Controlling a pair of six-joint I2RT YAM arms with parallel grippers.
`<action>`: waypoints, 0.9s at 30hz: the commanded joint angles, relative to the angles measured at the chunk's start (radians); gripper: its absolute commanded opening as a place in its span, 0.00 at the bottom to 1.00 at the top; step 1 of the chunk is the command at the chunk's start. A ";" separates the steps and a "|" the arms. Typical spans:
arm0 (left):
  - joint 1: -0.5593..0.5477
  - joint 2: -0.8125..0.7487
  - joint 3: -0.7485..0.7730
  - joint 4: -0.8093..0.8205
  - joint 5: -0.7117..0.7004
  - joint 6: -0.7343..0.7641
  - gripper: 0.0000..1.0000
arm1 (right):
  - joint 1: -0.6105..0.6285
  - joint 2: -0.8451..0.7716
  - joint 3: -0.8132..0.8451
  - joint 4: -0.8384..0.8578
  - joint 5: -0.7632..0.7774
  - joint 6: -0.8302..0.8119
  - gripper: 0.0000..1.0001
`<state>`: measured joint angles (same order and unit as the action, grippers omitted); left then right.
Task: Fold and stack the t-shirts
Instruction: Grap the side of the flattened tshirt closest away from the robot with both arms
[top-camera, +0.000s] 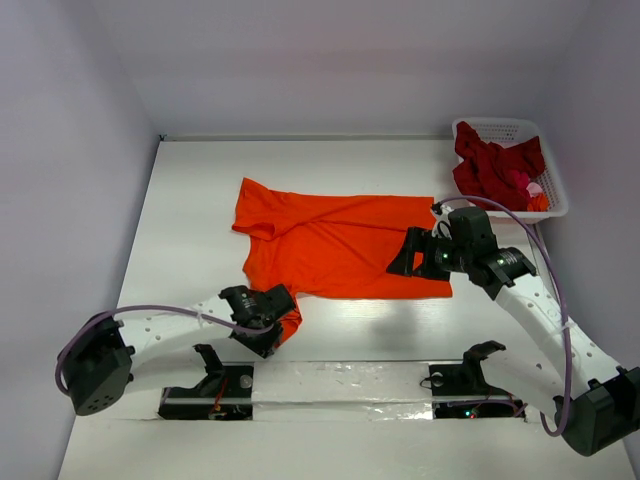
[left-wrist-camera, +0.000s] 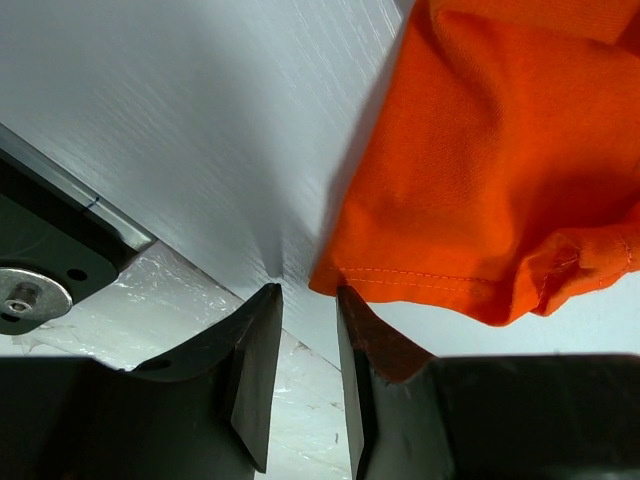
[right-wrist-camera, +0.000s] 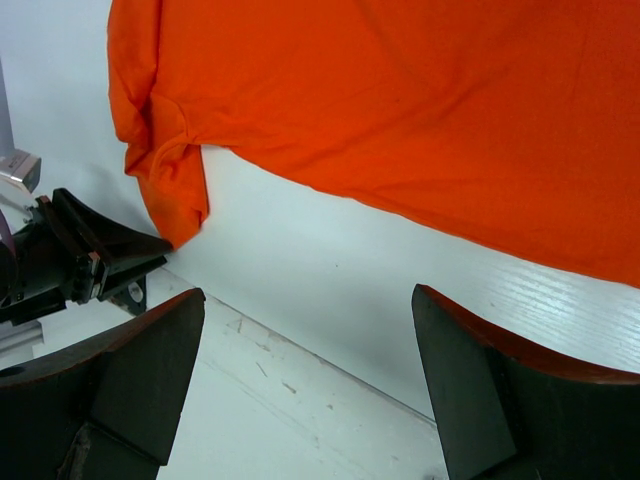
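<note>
Poising our left pincer (left-wrist-camera: 310, 295), jaws narrowly apart, at a corner of the bright orange fabric t-shirt (top-camera: 340, 245) spread on the white table (top-camera: 200, 200), we are hovering the right pincer (right-wrist-camera: 305, 300) wide apart for folding.
</note>
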<state>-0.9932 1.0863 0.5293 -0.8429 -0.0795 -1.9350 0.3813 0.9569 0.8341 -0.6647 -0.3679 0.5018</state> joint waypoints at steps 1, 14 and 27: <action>-0.004 0.020 -0.018 0.005 -0.049 -0.139 0.25 | 0.011 -0.018 -0.009 0.053 -0.022 0.007 0.90; -0.004 0.043 -0.041 0.034 -0.039 -0.156 0.25 | 0.011 -0.023 -0.012 0.050 -0.025 0.004 0.90; -0.004 0.017 -0.061 0.034 -0.026 -0.168 0.07 | 0.011 -0.027 -0.012 0.047 -0.026 0.007 0.90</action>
<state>-0.9932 1.0904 0.4976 -0.7769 -0.0681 -1.9419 0.3813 0.9466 0.8192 -0.6586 -0.3786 0.5037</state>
